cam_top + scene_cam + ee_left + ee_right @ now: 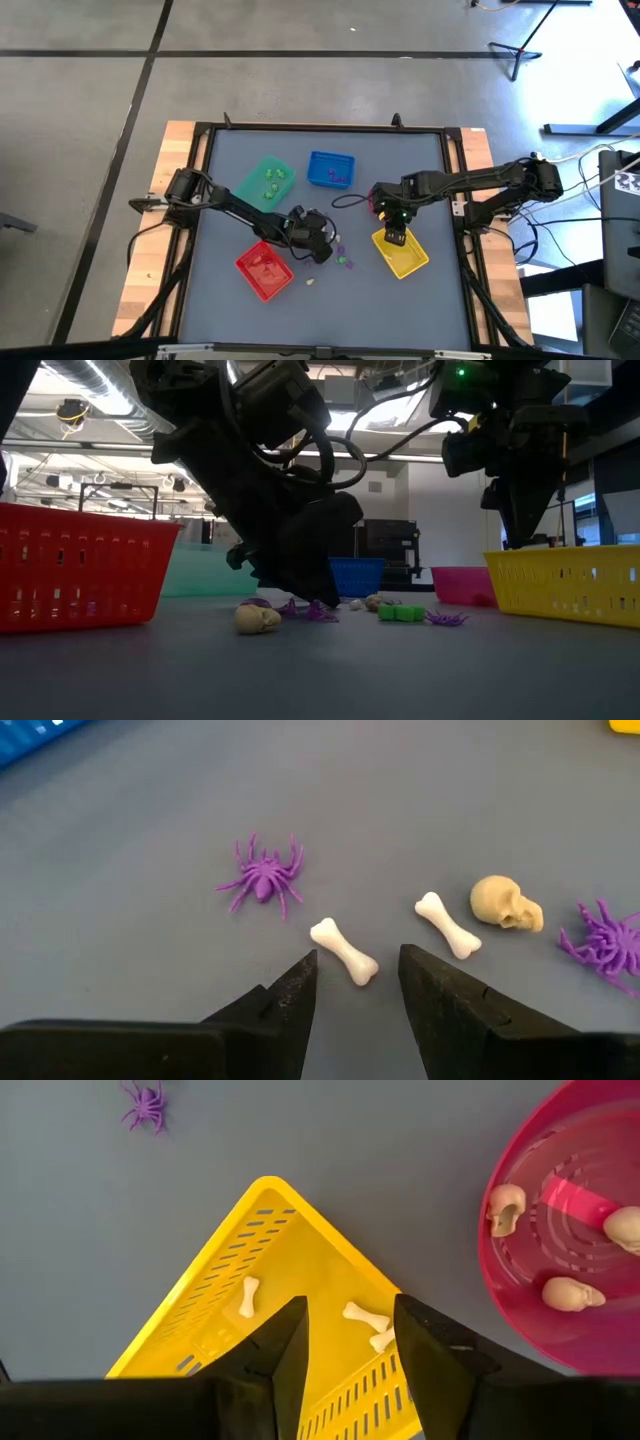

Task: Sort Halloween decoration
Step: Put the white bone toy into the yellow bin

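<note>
In the high view, the red tray (264, 272) sat lower left. Right of it, the left gripper (358, 982) hung low over the table, fingers parted and empty, a white bone (343, 951) between the tips, among scattered Halloween decoration (343, 256) at centre. Farther right, the right gripper (347, 1342) hovered, fingers apart and empty, above the yellow tray (215, 1295).

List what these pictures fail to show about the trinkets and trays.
- Red tray contents: high view, too small to identify.
- Green tray and blue tray contents: high view, only coloured specks.
- Low view: left arm hides trinkets behind it.
- Pink bowl: right wrist view, cut off by the edge.
</note>
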